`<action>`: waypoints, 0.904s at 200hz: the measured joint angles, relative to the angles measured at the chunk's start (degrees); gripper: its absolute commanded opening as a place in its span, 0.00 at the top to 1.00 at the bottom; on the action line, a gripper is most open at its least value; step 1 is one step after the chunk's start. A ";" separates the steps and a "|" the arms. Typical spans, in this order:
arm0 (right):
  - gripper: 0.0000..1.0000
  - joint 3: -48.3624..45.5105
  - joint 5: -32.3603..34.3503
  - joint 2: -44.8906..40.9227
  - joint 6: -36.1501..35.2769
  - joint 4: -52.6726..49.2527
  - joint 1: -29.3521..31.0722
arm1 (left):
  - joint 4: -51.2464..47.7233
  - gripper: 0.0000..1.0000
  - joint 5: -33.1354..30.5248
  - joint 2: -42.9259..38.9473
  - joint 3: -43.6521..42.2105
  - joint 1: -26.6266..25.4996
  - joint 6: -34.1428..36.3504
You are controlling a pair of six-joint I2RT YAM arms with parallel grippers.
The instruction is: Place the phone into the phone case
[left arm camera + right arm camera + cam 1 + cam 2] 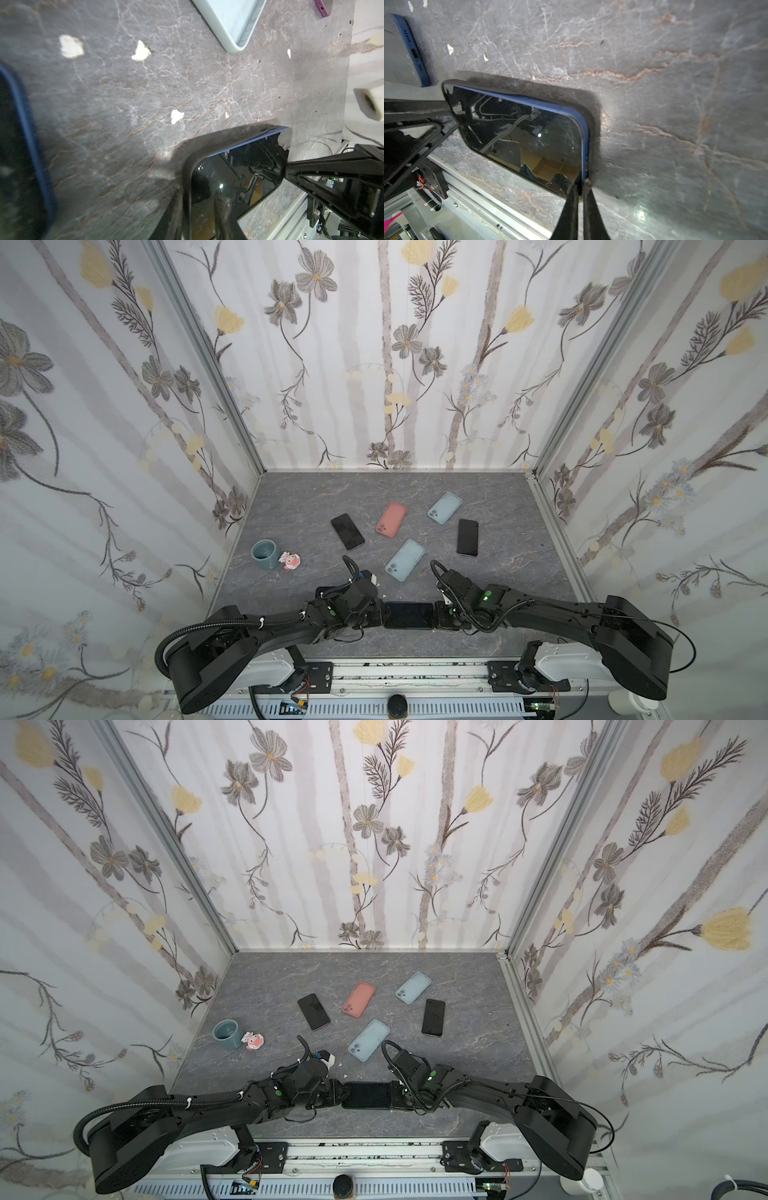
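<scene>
My grey marbled table [291,497] carries a left phone [347,531], a pink case [391,519], a far blue case [445,507], a right phone [467,537] and a near blue case [405,560], all flat and apart. Near its left edge sit a teal cup [264,555] and a figurine [290,561] (just beside each other).

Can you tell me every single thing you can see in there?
held phone: one, dark screen with a blue edge, front of the table between the grippers
black case: one, black, around the held phone
loose phones: two, black, one left of the pink case, one far right
phone by left arm: one, blue-edged, mostly hidden in both top views
pink case: one, pink, middle back
blue cases: two, light blue, one at the back, one in the middle
cup: one, blue-grey, left side
toy figure: one, pink and white, beside the cup
white crumbs: several, white, near the front
left gripper: black, part open at the case's left end
right gripper: black, pinching its right end
</scene>
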 measured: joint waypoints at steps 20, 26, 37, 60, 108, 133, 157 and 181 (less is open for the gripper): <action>0.84 1.92 1.07 0.44 -0.94 -2.23 0.57 | -0.72 0.71 -0.20 -0.42 0.13 -0.02 0.57; 0.81 2.47 1.81 0.44 -1.38 -3.02 0.90 | -1.16 0.71 -0.33 -0.61 0.22 -0.02 0.57; 0.76 3.52 2.91 0.39 -1.53 -4.66 1.03 | -2.14 0.71 -0.81 -1.25 0.42 0.00 0.59; 0.75 6.05 4.72 -0.92 -2.38 -6.84 1.29 | -3.72 0.71 -1.97 -3.15 1.01 0.04 0.61; 0.78 9.44 8.09 -3.06 -4.39 -7.96 0.26 | -5.31 0.71 -3.58 -4.90 1.95 0.04 0.83; 0.84 9.05 8.41 -3.30 -5.77 -7.37 -1.38 | -5.40 0.71 -3.50 -3.41 2.45 0.09 1.05; 0.86 8.20 8.35 -2.75 -6.49 -6.05 -2.71 | -5.35 0.71 -3.10 -2.10 2.64 0.09 1.09; 0.85 7.43 7.56 -0.96 -7.26 -4.94 -3.50 | -5.31 0.71 -2.71 -1.25 2.67 0.09 1.07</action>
